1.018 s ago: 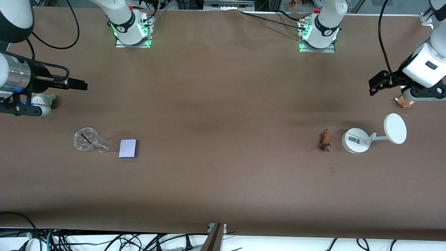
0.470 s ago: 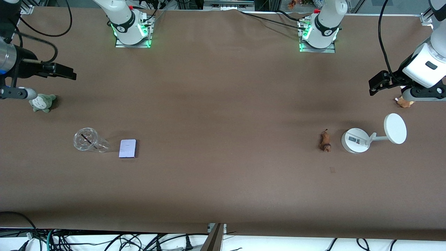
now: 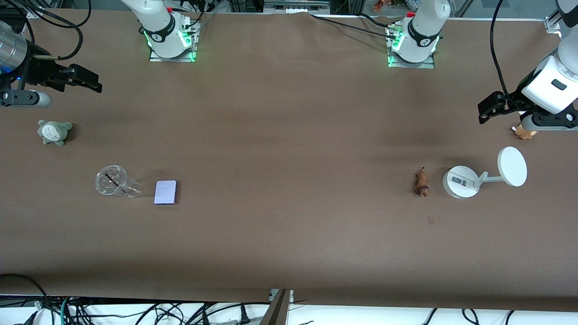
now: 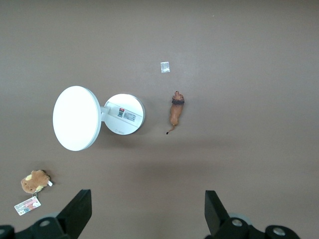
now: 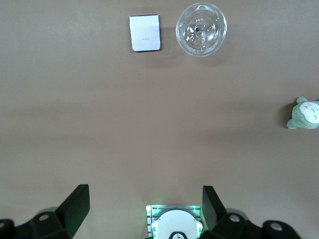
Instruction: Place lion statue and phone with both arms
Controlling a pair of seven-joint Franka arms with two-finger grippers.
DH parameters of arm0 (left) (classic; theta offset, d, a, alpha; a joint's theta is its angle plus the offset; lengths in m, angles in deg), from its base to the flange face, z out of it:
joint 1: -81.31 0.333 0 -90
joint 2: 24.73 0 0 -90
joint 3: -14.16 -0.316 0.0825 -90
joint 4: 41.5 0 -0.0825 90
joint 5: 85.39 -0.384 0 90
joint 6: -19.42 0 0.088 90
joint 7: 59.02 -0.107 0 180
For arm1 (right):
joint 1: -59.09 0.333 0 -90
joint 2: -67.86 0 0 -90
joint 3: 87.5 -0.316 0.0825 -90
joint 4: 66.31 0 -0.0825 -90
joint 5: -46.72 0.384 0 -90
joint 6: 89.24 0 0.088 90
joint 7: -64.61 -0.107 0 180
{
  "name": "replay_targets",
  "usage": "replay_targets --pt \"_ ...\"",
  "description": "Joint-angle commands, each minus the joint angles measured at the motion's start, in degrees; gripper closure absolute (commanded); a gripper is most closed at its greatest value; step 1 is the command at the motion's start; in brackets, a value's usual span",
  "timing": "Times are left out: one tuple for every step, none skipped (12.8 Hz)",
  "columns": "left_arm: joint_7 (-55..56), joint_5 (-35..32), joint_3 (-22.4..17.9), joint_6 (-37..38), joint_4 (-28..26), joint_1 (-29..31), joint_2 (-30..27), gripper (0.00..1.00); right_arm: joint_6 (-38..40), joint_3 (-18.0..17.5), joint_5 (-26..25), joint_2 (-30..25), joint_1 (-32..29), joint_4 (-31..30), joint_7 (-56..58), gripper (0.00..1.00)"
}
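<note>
The lion statue [image 3: 421, 182], small and orange-brown with a darker head, lies on the brown table beside the white stand; it also shows in the left wrist view [image 4: 175, 110]. The phone [image 3: 165, 192], a flat pale lavender rectangle, lies beside a clear cup; it also shows in the right wrist view [image 5: 145, 33]. My left gripper [image 3: 487, 109] is open and empty, up in the air over the table's edge at the left arm's end, by the tan plush [image 4: 147, 206]. My right gripper [image 3: 86, 82] is open and empty, up over the right arm's end [image 5: 144, 204].
A white round-based stand with a disc [image 3: 460, 181] stands toward the left arm's end. A tan plush toy [image 3: 524, 132] lies near the left gripper. A grey-green plush [image 3: 54, 132] and a clear cup [image 3: 113, 181] lie toward the right arm's end.
My right gripper has moved toward the robots' bases, uncovering the grey-green plush. The left arm and the objects have not moved.
</note>
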Motion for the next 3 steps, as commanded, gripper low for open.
replay_targets --pt "-0.58 0.96 0.24 1.25 1.81 0.49 0.79 0.0 -1.18 -1.02 -0.71 -0.85 -1.1 -1.61 1.02 0.0" --pt "-0.58 0.96 0.24 1.25 1.81 0.49 0.87 0.0 -1.27 -1.02 -0.62 -0.85 -1.1 -1.53 1.02 0.0" --pt "-0.58 0.96 0.24 1.16 1.81 0.49 0.87 0.0 -1.27 -1.02 -0.62 -0.59 -1.1 -1.44 1.02 0.0"
